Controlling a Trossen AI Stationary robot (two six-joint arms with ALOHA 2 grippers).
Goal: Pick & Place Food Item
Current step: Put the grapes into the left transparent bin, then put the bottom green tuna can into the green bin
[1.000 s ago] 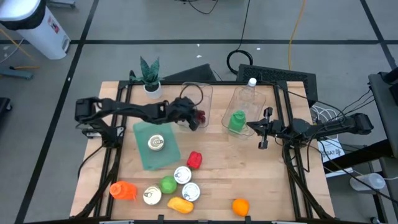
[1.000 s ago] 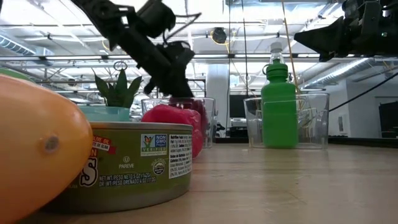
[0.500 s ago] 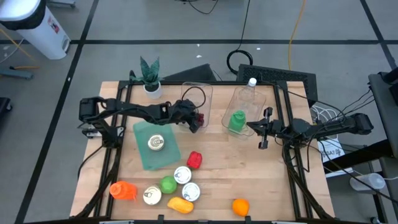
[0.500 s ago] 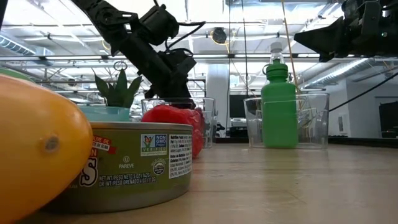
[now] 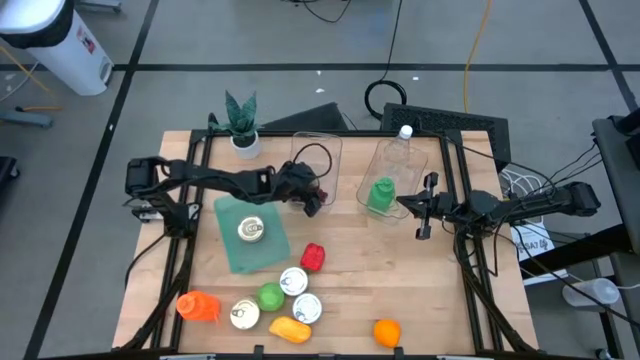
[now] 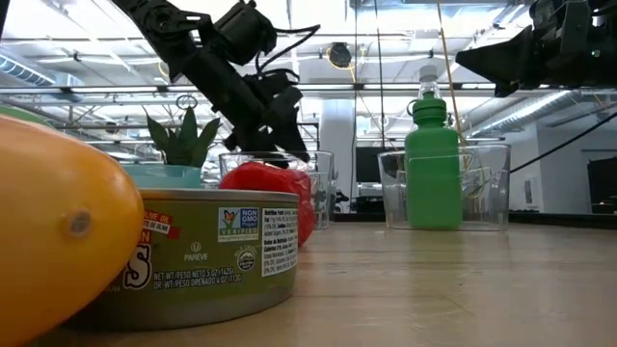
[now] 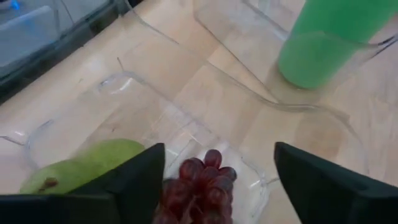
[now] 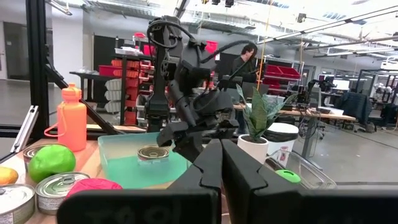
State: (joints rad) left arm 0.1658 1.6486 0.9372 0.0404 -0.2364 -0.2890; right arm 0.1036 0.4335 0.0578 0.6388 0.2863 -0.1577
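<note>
A bunch of red grapes (image 7: 200,182) lies on the floor of a clear container (image 5: 325,150) beside a green pear (image 7: 87,168). My left gripper (image 7: 219,152) hangs open just above the container, one finger on either side of the grapes, slanting down from the table's left. In the high view it stands at the container's near edge (image 5: 312,200). My right gripper (image 5: 422,208) waits shut at the table's right, beside a second clear container (image 5: 400,165).
The second container holds a green bottle (image 5: 380,193) and a clear bottle (image 5: 402,148). A teal board with a can (image 5: 250,231), a red item (image 5: 312,257), several cans, a green ball, an orange bottle (image 5: 198,305) and an orange (image 5: 386,332) lie nearer. A potted plant (image 5: 242,125) stands far left.
My left gripper has opened and let go of the red grapes, staying in place over the clear container. The grapes have dropped from between the fingers and now lie in the container beside the pear.
</note>
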